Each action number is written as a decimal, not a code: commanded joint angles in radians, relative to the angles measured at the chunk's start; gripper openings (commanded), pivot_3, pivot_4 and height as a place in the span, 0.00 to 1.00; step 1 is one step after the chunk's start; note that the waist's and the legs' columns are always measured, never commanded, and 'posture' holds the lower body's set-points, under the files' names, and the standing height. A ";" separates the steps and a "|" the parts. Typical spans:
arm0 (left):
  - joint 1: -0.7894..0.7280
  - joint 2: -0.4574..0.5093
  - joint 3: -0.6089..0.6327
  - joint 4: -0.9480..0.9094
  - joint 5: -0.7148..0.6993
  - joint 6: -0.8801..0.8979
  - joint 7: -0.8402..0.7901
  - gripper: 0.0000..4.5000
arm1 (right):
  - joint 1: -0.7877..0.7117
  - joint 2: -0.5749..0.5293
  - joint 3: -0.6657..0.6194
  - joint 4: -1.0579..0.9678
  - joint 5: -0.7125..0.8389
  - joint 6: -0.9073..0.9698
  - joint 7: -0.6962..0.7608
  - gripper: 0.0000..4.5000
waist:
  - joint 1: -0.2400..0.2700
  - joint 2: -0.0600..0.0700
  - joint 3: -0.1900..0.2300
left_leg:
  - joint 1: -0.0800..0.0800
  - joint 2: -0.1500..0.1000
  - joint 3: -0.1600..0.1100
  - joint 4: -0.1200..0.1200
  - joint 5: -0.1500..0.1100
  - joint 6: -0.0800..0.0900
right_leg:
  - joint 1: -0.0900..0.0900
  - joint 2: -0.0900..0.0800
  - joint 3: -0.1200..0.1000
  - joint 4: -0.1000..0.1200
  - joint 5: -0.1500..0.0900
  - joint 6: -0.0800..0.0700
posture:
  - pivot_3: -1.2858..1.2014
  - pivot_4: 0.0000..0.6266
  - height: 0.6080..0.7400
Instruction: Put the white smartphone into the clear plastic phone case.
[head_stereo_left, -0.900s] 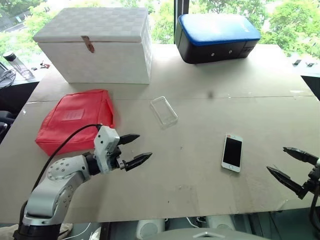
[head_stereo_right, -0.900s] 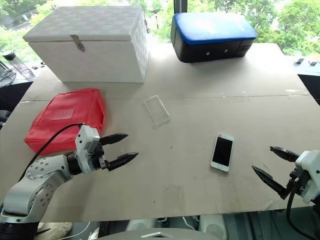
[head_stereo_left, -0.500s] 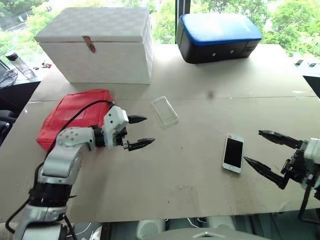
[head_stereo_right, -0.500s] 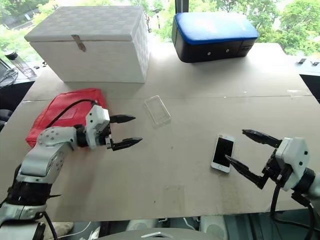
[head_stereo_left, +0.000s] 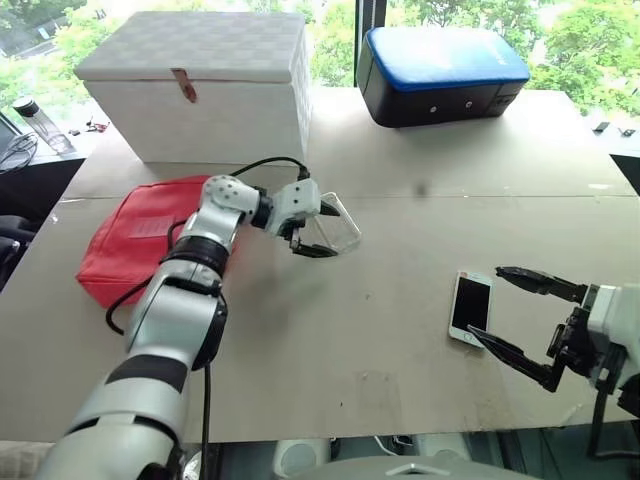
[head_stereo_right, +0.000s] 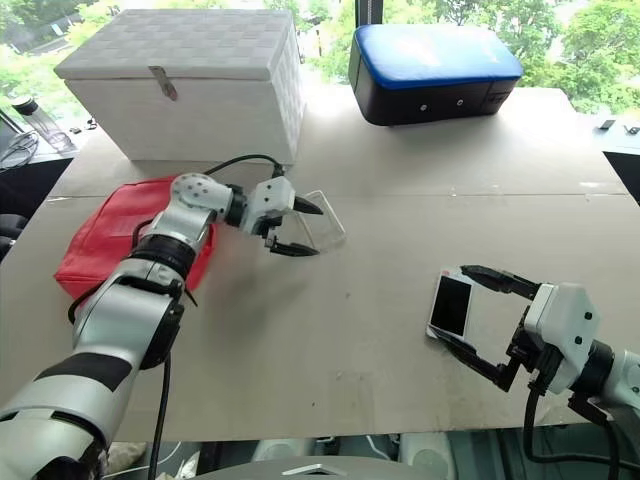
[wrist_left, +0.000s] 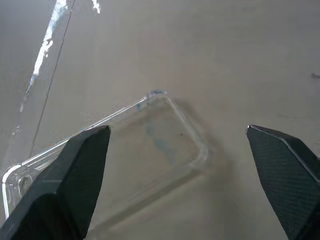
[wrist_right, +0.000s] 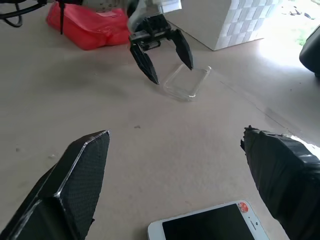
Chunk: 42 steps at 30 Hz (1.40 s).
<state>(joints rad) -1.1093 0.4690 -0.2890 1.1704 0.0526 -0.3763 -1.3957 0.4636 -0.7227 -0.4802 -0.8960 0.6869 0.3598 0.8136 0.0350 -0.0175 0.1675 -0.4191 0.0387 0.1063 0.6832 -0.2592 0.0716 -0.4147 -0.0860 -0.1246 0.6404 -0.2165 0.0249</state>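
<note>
On the pale tabletop (head_stereo_left: 400, 330), the left pincer (head_stereo_left: 315, 230) has swung in from near the red pouch (head_stereo_left: 140, 240), jaws spread, apparently around the clear plastic phone case (head_stereo_left: 338, 224), while the right pincer (head_stereo_left: 515, 320), wide open and empty, hovers well above the table near the white smartphone (head_stereo_left: 470, 306), so only the left grasp looks imminent.

The white smartphone (head_stereo_left: 470, 305) lies flat, screen up, well apart from the clear plastic phone case (head_stereo_left: 338, 222).

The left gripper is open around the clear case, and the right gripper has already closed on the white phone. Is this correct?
Not quite. The right gripper is open, its fingers hovering high near the white phone without clamping it, as the right wrist view shows. The left gripper is indeed open at the clear case.
</note>
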 joint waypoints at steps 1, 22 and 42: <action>-0.052 -0.009 -0.052 0.101 0.120 -0.029 0.073 0.58 | 0.021 0.004 -0.059 -0.085 0.058 0.011 -0.042 1.00 | -0.001 -0.001 0.000 | 0.000 0.000 0.000 0.000 0.000 0.000 | 0.000 0.000 0.000 0.000 0.000 0.000 | 0.52 0.24 1.00; 0.177 -0.255 0.140 -0.806 -0.093 1.387 0.362 0.01 | 0.020 0.029 0.050 -0.092 -0.035 -0.002 -0.122 1.00 | -0.013 -0.004 -0.002 | -0.006 -0.001 -0.008 0.005 0.003 -0.005 | -0.001 -0.001 0.004 0.002 -0.002 0.003 | 0.52 0.24 1.00; 0.129 -0.085 -0.004 -0.338 -0.065 0.438 0.072 0.65 | 0.107 0.055 0.006 -0.075 -0.078 -0.013 -0.123 1.00 | 0.005 -0.002 -0.003 | 0.001 -0.002 -0.007 0.003 0.000 -0.001 | 0.002 0.000 0.004 0.002 -0.001 -0.001 | 0.52 0.24 1.00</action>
<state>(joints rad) -0.9473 0.3952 -0.2907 0.7805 -0.0203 0.1426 -1.3053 0.5563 -0.6758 -0.4349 -0.9614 0.6129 0.3663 0.6893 0.0399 -0.0196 0.1648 -0.4192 0.0366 0.0996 0.6867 -0.2591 0.0711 -0.4132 -0.0862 -0.1210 0.6421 -0.2171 0.0251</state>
